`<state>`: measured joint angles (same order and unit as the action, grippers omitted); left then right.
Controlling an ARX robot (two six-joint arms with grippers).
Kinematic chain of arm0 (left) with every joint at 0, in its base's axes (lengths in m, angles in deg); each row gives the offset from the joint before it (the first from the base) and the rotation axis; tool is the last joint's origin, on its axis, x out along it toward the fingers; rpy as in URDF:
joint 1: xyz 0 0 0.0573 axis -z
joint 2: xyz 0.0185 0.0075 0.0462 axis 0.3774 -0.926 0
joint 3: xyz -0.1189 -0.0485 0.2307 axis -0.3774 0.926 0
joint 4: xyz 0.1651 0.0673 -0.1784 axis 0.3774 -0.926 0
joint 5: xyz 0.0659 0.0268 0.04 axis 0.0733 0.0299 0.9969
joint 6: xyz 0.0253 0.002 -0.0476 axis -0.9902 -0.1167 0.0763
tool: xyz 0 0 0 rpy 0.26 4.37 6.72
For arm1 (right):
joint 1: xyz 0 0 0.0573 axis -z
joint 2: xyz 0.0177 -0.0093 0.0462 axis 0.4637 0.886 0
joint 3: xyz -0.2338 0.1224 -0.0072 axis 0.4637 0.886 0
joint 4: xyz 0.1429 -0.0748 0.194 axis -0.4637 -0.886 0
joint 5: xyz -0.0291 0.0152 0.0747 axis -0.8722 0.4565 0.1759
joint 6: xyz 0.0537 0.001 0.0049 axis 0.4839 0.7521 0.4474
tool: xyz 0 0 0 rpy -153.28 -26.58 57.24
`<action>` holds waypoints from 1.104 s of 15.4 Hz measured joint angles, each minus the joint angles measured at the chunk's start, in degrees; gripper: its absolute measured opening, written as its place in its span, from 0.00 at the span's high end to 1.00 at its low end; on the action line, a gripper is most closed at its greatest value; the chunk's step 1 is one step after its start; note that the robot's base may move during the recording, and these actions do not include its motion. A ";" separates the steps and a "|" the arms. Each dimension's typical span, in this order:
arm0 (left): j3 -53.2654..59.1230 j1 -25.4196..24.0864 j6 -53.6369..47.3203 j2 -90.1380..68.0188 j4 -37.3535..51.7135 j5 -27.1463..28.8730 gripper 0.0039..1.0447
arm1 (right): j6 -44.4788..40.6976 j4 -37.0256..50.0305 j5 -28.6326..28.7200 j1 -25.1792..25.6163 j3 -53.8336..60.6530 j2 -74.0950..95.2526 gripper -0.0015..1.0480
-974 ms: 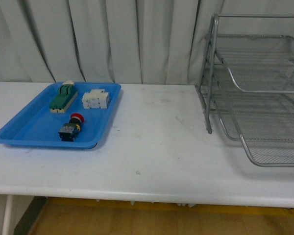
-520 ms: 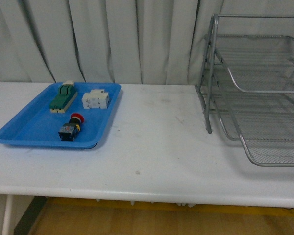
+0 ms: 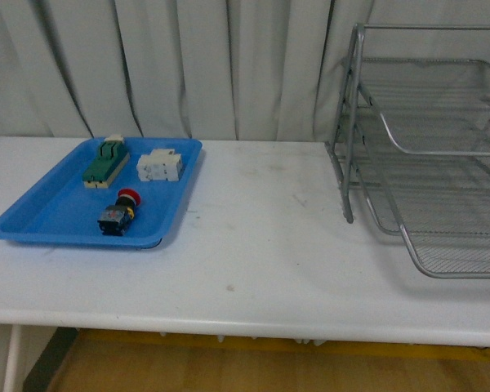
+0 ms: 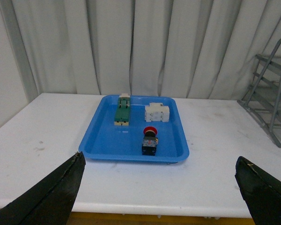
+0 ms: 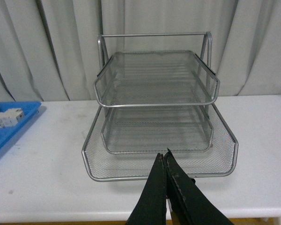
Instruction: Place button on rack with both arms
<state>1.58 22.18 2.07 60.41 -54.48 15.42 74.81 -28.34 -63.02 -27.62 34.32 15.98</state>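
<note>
Nothing done: button [image 3: 118,214] lies at ten o'clock, rack [image 3: 425,147] at two; left gripper [image 4: 159,159] spread, right gripper [image 5: 166,157] pressed together.

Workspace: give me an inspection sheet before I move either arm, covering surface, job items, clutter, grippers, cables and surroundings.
Surface: white table, a few small dark marks.
Button: lying in the blue tray, near its front rim, untouched.
Rack: standing on the table's right side, nothing seen in its trays.
Clutter: green-and-cream block and white blocky part at the back of the tray.
Left gripper: wide open, empty, facing the tray.
Right gripper: shut, empty, facing the rack.
Cables: nothing seen.
Surroundings: grey curtain behind the table.
</note>
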 joint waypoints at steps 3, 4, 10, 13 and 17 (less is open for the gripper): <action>0.00 0.00 0.00 0.00 0.02 0.00 0.06 | -0.02 -3.50 0.04 0.00 0.00 -3.17 0.98; 0.00 0.00 0.00 0.00 0.02 0.00 0.06 | -0.02 -4.68 0.04 0.00 0.00 -4.13 0.98; 0.00 0.00 0.00 0.00 0.00 -0.02 0.06 | -0.02 -15.30 0.04 0.00 -0.02 -14.19 0.98; 0.00 0.00 0.00 0.00 0.02 0.00 0.06 | -0.07 -15.26 0.04 0.00 -0.02 -14.21 0.70; 0.00 0.00 0.00 0.00 0.02 0.00 0.06 | -0.07 -15.26 0.04 0.00 -0.02 -14.21 0.21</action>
<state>1.58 22.18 2.07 60.41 -54.46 15.42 74.74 -43.59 -62.98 -27.62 34.30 1.77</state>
